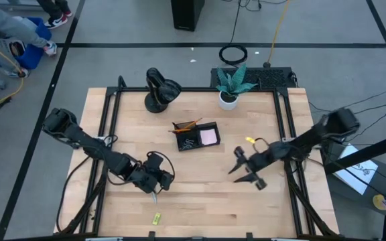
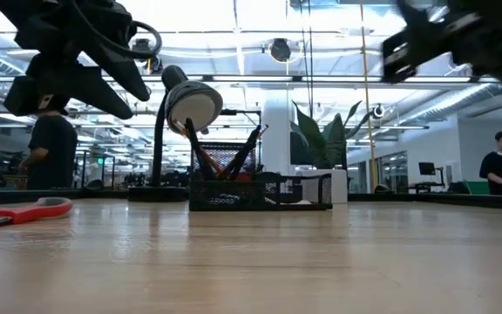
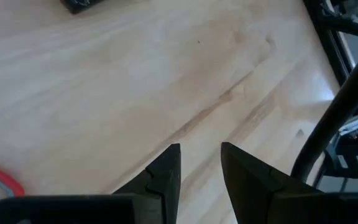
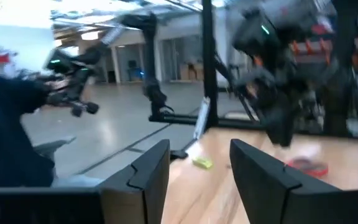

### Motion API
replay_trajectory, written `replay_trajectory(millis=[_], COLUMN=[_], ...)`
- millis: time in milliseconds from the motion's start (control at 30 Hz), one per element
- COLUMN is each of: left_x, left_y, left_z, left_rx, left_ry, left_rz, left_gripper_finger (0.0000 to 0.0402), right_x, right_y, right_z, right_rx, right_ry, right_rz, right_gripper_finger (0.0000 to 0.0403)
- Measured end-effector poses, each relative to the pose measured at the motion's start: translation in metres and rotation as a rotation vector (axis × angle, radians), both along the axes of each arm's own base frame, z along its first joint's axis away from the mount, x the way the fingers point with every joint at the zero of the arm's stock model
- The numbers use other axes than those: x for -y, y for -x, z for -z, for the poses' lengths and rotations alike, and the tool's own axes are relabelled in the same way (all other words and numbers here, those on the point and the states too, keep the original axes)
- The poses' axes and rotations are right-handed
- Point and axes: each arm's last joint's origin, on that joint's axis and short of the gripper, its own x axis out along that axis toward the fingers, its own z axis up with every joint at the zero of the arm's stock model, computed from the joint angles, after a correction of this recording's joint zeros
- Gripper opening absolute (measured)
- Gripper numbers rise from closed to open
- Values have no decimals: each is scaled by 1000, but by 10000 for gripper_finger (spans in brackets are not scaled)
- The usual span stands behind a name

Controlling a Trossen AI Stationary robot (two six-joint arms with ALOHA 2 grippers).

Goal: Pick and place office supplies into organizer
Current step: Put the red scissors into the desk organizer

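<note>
From above, the left gripper (image 1: pixel 154 191) hangs by the scissors (image 1: pixel 154 197), well short of the organizer (image 1: pixel 196 136). The right gripper (image 1: pixel 244 167) is moving, apart. Its wrist view shows parted, empty fingers (image 3: pixel 166 171). The right wrist view shows likewise empty fingers (image 4: pixel 149 165).

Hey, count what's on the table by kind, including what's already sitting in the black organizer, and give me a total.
Organizer: 1
Sticky-note pad, in the organizer: 1
Orange pencils, in the organizer: at least 1, exact number unclear
Scissors: 1
Yellow-green piece: 1
Lamp: 1
Plant pot: 1
Total: at least 7
</note>
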Motion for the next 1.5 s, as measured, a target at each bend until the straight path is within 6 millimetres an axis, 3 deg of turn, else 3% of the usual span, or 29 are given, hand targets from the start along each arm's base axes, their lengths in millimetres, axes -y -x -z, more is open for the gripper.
replay_trajectory(millis=[133, 300, 500, 1233, 1333, 1500], left_x=[-2, 0, 2, 10, 1, -16], left_y=[-2, -7, -11, -25, -25, -16], left_z=[-1, -5, -10, -35, -25, 2], left_rx=[4, 54, 118, 394, 262, 13], left_ry=[15, 55, 97, 314, 397, 512], left_rz=[0, 8, 12, -24, -73, -404], left_gripper_finger=[118, 118, 118, 118, 118, 118], right_x=[9, 23, 29, 28, 28, 28], right_y=[27, 53, 57, 57, 57, 57], right_z=[-10, -21, -25, -23, -23, -23], right_rx=[149, 267, 226, 203, 203, 203], right_ry=[73, 6, -68, -59, -59, -59], right_rz=[15, 207, 316, 316, 316, 316], right_gripper_finger=[160, 160, 160, 160, 160, 160])
